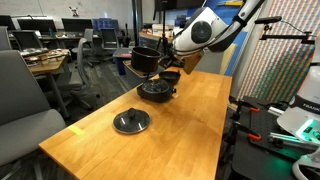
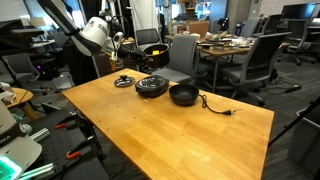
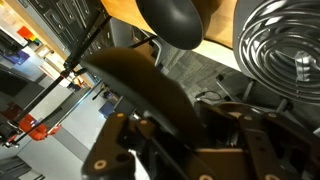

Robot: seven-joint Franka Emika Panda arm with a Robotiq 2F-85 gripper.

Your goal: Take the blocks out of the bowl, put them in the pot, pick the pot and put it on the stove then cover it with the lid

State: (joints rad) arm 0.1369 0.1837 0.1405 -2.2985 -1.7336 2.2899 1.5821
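Pincer [image 1: 163, 52] tight on pot [image 1: 145, 61]

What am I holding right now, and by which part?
The gripper is shut on the pot, held clear above the table, apparently at its edge; rim or handle cannot be told.

Both exterior views overlook the same wooden table [image 1: 190, 125] from different ends; the wrist view sits close.
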